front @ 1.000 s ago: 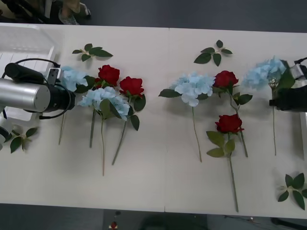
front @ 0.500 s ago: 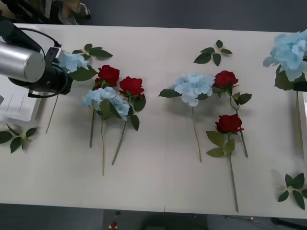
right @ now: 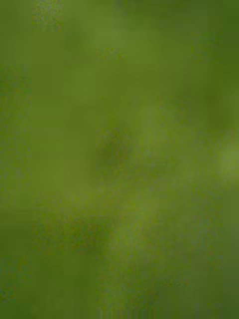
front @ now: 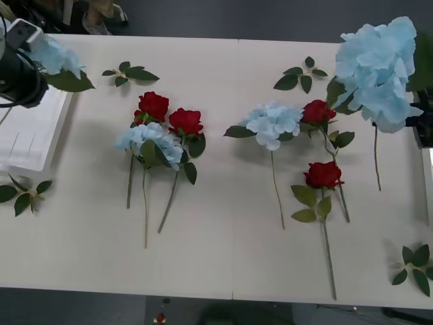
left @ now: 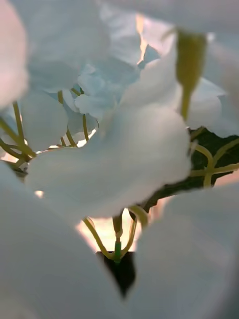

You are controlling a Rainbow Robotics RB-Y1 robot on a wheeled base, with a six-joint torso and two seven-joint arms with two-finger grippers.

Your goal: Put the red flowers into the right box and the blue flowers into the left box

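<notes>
No writing is legible. The left gripper point(front: 24, 57) carries a blue flower point(front: 54, 57) above the left box point(front: 30, 135), head toward the table's middle. At right, a raised blue flower point(front: 379, 64) hangs stem-down. Roses point(front: 169, 115) lie stems toward the robot. Both arms' jaws are shut.

Probably a lab: bare white table point(front: 223, 257), dark floor point(front: 270, 20) beyond.

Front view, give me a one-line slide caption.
Two blue flowers lifted at the table's ends, four red flowers left lying.
</notes>
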